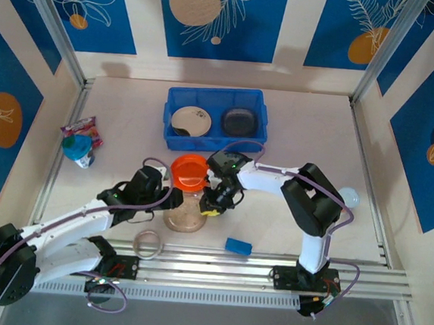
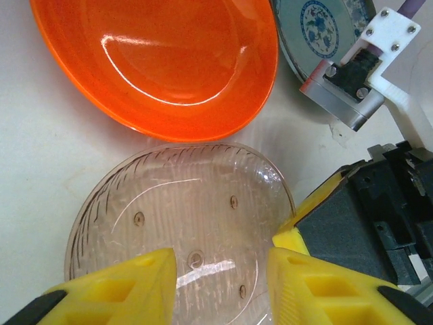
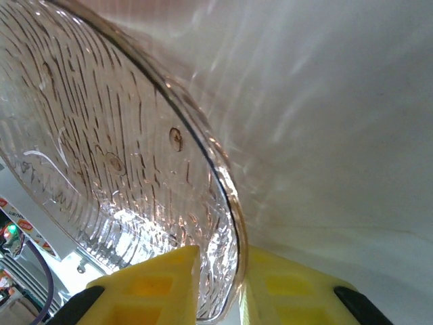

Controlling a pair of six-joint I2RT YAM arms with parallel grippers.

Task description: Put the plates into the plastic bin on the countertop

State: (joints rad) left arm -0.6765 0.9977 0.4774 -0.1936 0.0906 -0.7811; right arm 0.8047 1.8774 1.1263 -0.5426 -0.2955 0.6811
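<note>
The right pincer [image 3: 220, 288] is closing on the right rim of the clear ribbed round plate [image 2: 183, 210], while the left pincer [image 2: 222, 281] hangs with its fingers apart over the plate's left edge.

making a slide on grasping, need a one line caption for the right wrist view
Right gripper with its yellow fingers either side of the rim of the clear ribbed plate.

overhead view looking down, both wrist views close, sharing clear plate [image 2: 183, 203]
</note>
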